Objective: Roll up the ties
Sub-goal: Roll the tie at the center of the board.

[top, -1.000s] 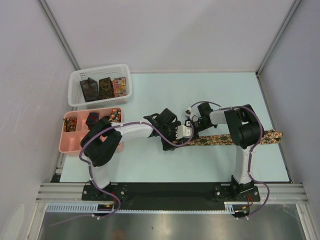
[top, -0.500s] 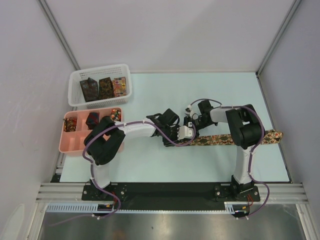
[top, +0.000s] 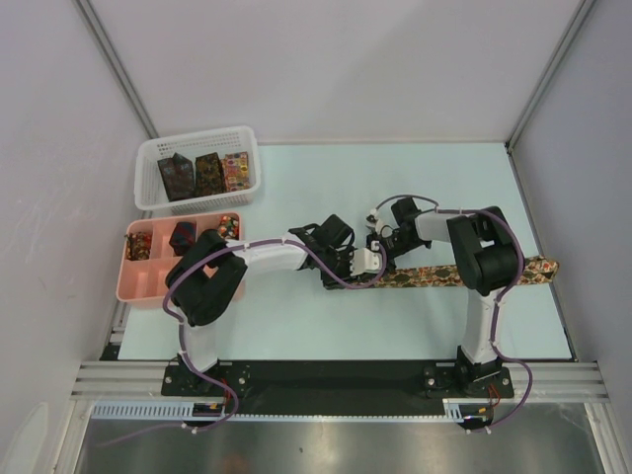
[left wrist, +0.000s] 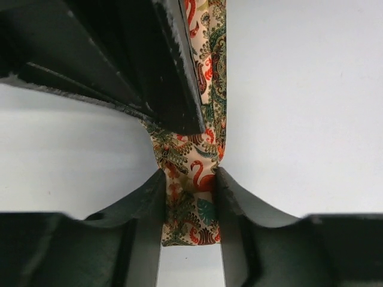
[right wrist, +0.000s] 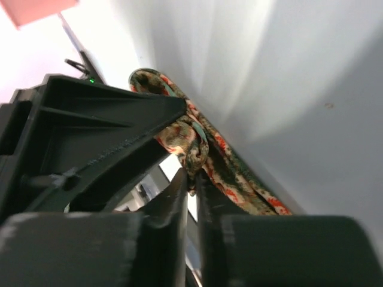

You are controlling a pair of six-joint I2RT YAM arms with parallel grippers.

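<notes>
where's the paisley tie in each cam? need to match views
Top external: paisley tie, horizontal strip right of centre.
Left wrist: paisley tie dead centre, running vertically.
Right wrist: paisley tie centre, bunched, trailing to lower right.
Shared landmark: pale table beneath it.

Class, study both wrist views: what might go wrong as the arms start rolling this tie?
1. The right gripper pinches only a bunched fold of the tie at its tips; it may slip and the roll loosen.
2. The left gripper straddles the tie right beside it; the two could collide.
3. The free length passes beneath the right arm and might snag.
</notes>
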